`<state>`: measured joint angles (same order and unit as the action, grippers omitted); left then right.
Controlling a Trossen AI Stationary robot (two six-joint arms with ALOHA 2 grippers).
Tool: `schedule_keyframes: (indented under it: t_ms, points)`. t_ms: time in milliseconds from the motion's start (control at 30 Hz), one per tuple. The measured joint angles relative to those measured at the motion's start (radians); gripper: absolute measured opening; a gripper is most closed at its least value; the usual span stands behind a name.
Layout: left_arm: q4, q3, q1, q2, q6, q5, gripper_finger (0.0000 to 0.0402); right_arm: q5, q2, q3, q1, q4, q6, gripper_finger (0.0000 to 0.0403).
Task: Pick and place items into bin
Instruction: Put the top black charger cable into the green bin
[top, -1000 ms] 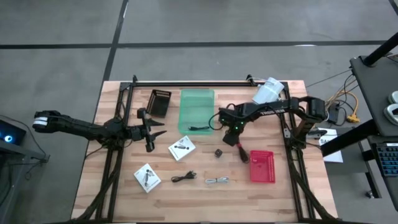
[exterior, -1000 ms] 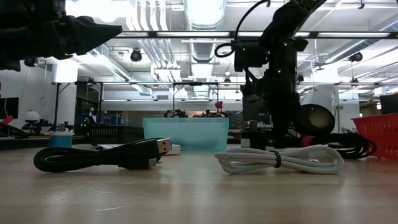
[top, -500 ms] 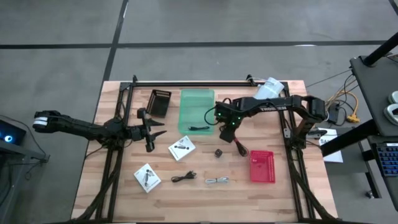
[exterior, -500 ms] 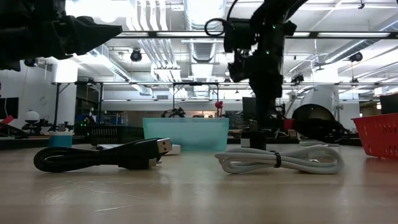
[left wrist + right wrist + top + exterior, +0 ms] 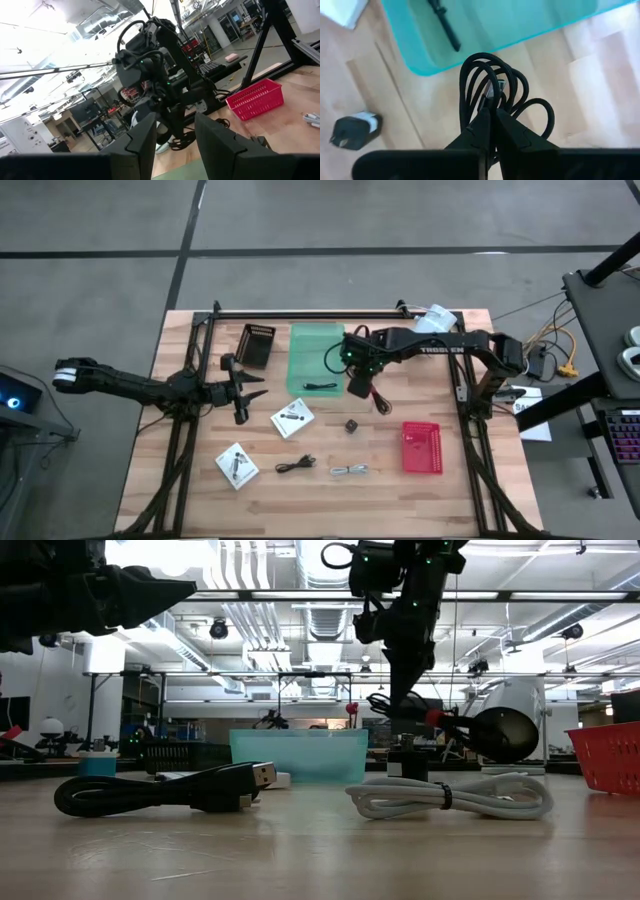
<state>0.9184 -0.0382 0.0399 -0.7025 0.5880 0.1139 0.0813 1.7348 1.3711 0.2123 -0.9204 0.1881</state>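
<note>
thin black coiled cable [image 5: 492,95] (looped), right gripper [image 5: 492,117] pinching

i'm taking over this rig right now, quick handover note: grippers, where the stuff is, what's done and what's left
Right gripper: shut on a coiled black cable, carried just short of the green bin's near edge.
Left gripper: part open, empty, parked at the table's left.
Done: one black cable lies in the bin.
Left on the table: two white packets, a black cable, a pale grey cable, a small dark cube.
Next, probably: move over the bin, release.
</note>
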Motion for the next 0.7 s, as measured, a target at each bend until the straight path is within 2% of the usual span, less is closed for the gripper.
schedule_keyframes:
  t_ms: [233, 467, 700]
  points:
    - [0.0, 0.0, 0.0, 0.0, 0.0, 0.0, 0.0118, 0.078, 0.0, 0.002, 0.001, 0.002, -0.009, 0.0008]
    - [0.0, 0.0, 0.0, 0.0, 0.0, 0.0, 0.0118, 0.078, 0.0, 0.002, 0.001, 0.004, -0.014, 0.0008]
    - [0.0, 0.0, 0.0, 0.0, 0.0, 0.0, 0.0118, 0.047, 0.0, 0.002, 0.0, 0.003, -0.147, 0.0008]
